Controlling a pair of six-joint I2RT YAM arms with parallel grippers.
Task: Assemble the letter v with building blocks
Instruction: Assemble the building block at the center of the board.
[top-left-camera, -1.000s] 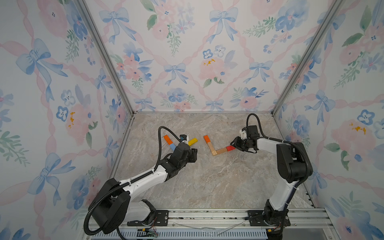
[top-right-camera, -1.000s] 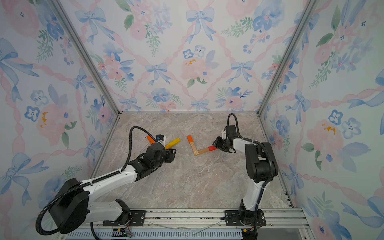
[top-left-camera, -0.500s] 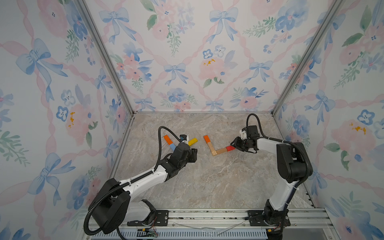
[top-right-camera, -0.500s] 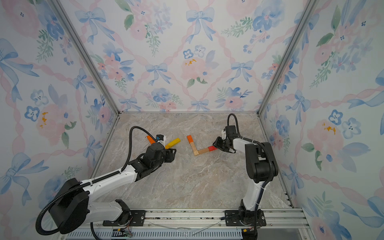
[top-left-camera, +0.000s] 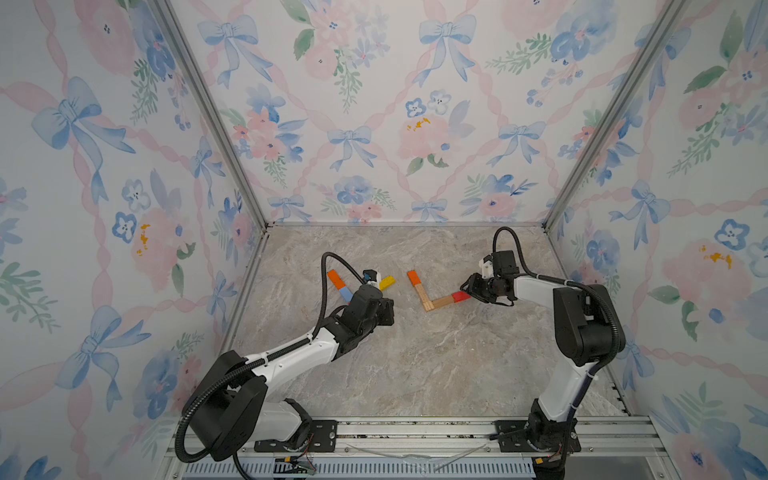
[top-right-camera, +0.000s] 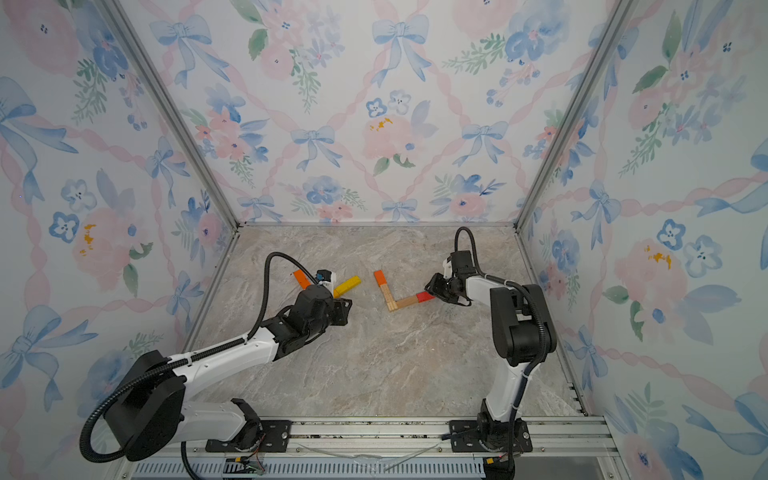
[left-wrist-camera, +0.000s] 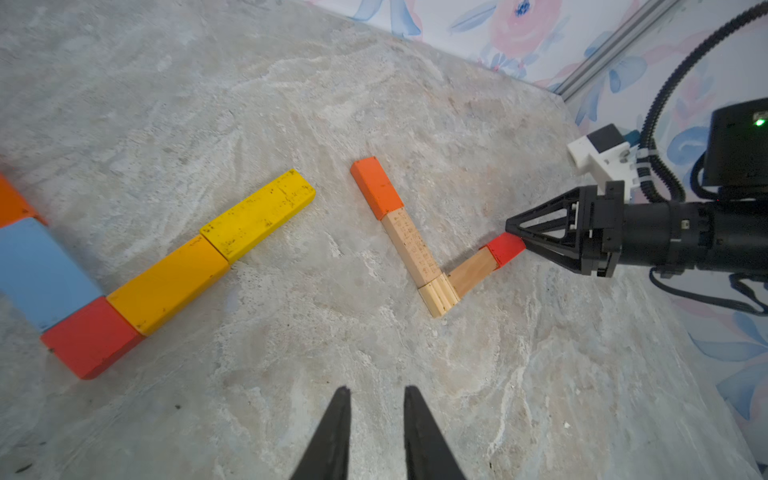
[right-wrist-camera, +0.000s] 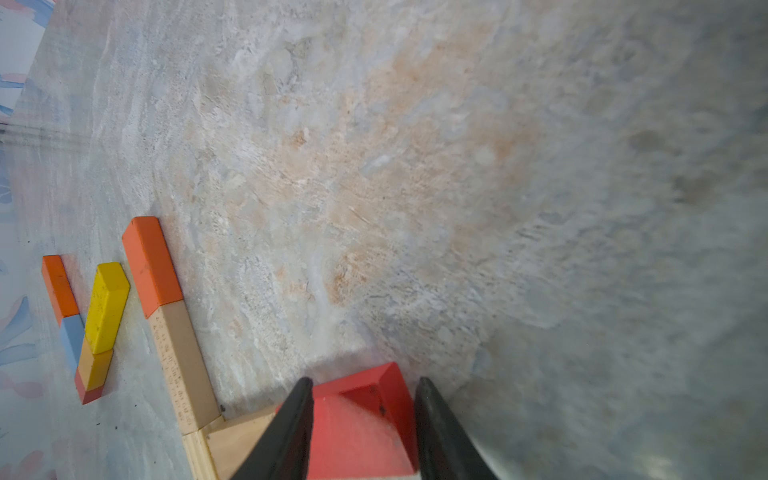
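An angle of building blocks lies mid-table: an orange block (left-wrist-camera: 376, 187), a long tan one (left-wrist-camera: 411, 247), a short tan corner piece (left-wrist-camera: 438, 295), a brown-tan block (left-wrist-camera: 471, 272) and a red block (left-wrist-camera: 505, 248) at the far end. My right gripper (right-wrist-camera: 361, 380) lies low over the table, shut on the red block (right-wrist-camera: 357, 419), one finger against each side. It shows in both top views (top-left-camera: 465, 291). My left gripper (left-wrist-camera: 377, 390) hovers over bare table in front of the blocks. Its fingers stand a little apart with nothing between them.
A second group lies to the left: orange (top-left-camera: 333, 277), light blue (top-left-camera: 345, 294), red (left-wrist-camera: 89, 336), amber (left-wrist-camera: 166, 282) and yellow (left-wrist-camera: 257, 214) blocks, in a V touching end to end. The left arm's wrist covers part of it in both top views. Floral walls close the table (top-left-camera: 415, 365) on three sides.
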